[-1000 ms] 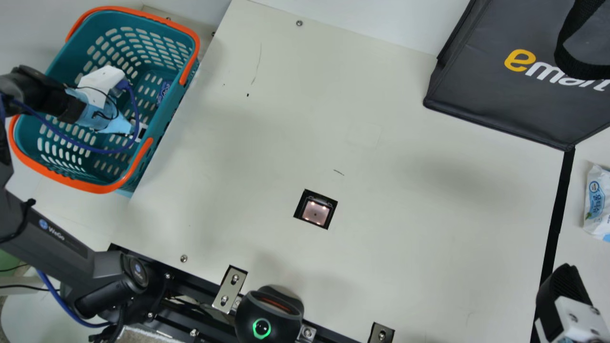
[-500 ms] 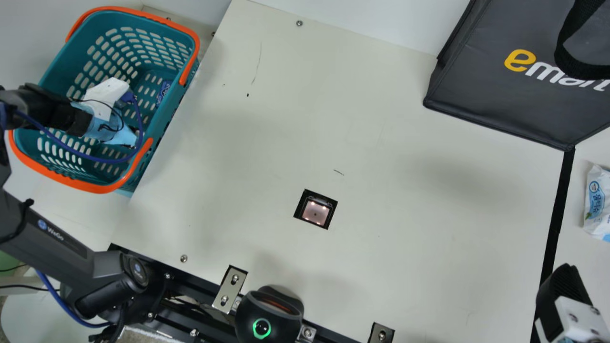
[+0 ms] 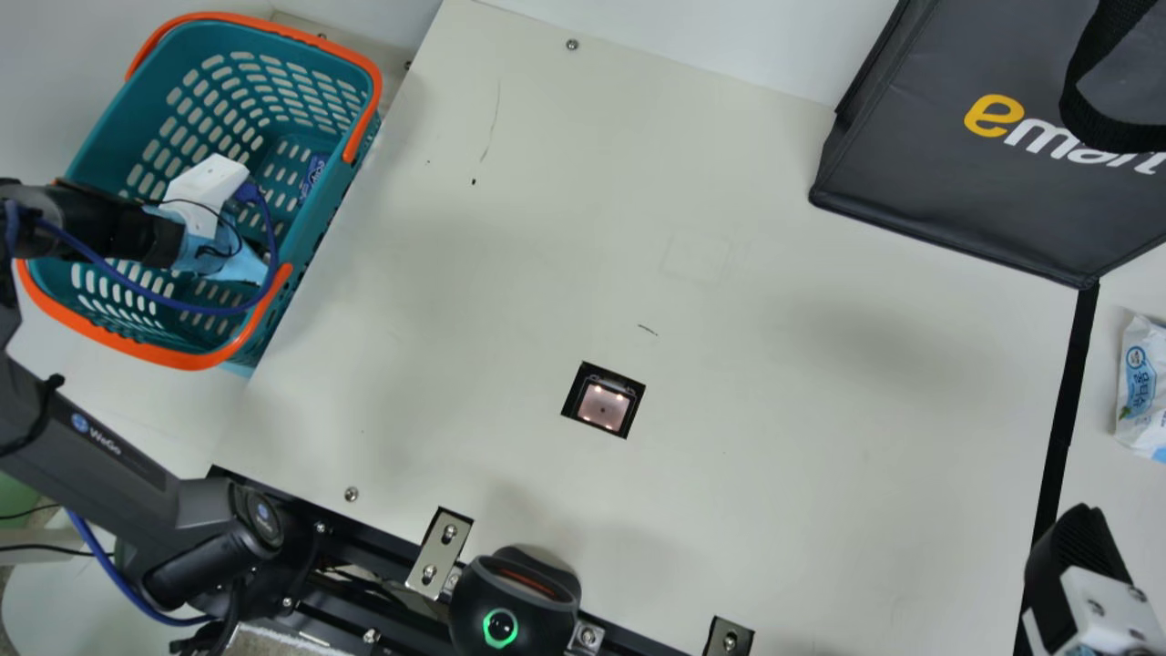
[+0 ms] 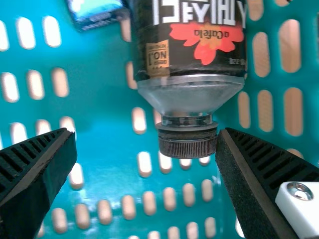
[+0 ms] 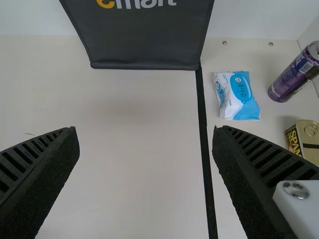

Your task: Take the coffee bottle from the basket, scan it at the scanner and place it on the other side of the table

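Coffee bottle, in basket, main view's upper left — long axis cap-first towards nearer left fingers, wide apart, empty; depth unclear.

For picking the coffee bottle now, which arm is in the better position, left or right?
Left, I judge. The left gripper is open in the basket, close to the bottle; the right gripper is across the table.
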